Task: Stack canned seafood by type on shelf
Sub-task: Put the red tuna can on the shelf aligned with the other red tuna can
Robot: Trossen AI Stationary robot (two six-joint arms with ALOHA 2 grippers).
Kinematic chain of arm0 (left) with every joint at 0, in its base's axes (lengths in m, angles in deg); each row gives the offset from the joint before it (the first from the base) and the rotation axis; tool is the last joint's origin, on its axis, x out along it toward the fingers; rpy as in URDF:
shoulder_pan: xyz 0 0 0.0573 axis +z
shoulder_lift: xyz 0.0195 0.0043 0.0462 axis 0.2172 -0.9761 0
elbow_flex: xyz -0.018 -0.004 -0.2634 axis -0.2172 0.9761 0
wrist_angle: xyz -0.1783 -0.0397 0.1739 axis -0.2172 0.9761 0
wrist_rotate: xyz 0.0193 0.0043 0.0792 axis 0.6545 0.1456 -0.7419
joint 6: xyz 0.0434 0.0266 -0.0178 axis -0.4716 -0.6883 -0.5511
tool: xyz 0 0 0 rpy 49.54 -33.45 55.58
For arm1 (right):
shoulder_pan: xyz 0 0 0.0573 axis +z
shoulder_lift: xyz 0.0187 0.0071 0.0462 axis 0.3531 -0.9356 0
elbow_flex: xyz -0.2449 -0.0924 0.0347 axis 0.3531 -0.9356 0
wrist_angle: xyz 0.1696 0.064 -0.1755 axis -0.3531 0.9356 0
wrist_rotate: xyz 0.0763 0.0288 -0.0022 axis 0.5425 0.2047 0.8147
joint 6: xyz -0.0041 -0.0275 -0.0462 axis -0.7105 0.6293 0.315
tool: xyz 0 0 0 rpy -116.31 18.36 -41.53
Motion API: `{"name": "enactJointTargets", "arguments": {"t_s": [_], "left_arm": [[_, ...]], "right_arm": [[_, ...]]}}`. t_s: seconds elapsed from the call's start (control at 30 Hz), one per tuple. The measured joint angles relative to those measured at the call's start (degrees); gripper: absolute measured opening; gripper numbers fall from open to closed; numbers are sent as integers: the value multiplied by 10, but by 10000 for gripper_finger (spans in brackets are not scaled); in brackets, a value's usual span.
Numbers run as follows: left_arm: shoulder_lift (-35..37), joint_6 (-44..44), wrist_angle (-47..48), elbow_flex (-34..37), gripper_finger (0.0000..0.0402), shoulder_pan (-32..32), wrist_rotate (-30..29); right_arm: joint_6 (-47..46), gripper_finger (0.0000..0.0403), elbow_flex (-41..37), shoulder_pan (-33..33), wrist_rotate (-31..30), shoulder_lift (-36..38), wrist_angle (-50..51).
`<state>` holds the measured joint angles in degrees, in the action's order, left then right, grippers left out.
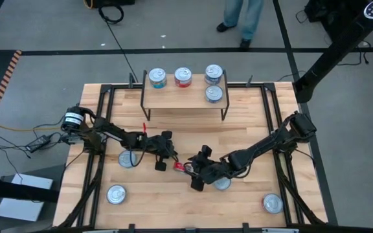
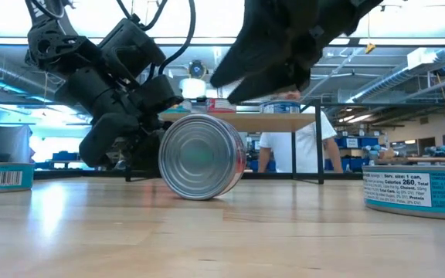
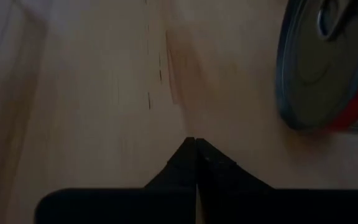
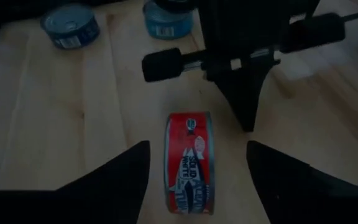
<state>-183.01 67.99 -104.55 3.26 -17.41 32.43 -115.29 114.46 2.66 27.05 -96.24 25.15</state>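
red tin [image 4: 189,163] lying on edge, rigid, may roll | grip flat faces | R hand [image 4: 197,168] gaping, straddling it | L hand [image 3: 196,149] closed, empty

Cans on the shelf [image 1: 180,98]: four, namely a teal-labelled can [image 1: 157,78], a red-labelled can [image 1: 183,77], and two blue-labelled cans [image 1: 214,74], one at the shelf's back edge and one in front of it [image 1: 214,94].
Cans on the table [image 1: 251,200]: five seen from above: one on its edge, a red can [image 4: 189,163], between the arms; four lying flat: one [image 1: 128,158] under the left arm, one [image 1: 116,194] near the front left, one [image 1: 222,183] under the right arm, one [image 1: 272,204] at the front right.
Cans in all: nine counted.
Shelves: one.
Arms: two, each with one pair of jaws.
People behind the table: one in the low view; legs of one in the high view.
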Motion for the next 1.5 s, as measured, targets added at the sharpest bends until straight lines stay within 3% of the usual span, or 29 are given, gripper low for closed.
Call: {"name": "enactJointTargets", "arguments": {"t_s": [0.63,1.17,1.5], "left_arm": [[0,2,3,0,5,0,-3],[0,3,4,0,5,0,-3],[0,3,3,0,5,0,-3]], "right_arm": [[14,272,82,-2,10,-68,92],[15,239,84,-14,20,-68,112],[37,240,84,-27,43,-77,114]]}}
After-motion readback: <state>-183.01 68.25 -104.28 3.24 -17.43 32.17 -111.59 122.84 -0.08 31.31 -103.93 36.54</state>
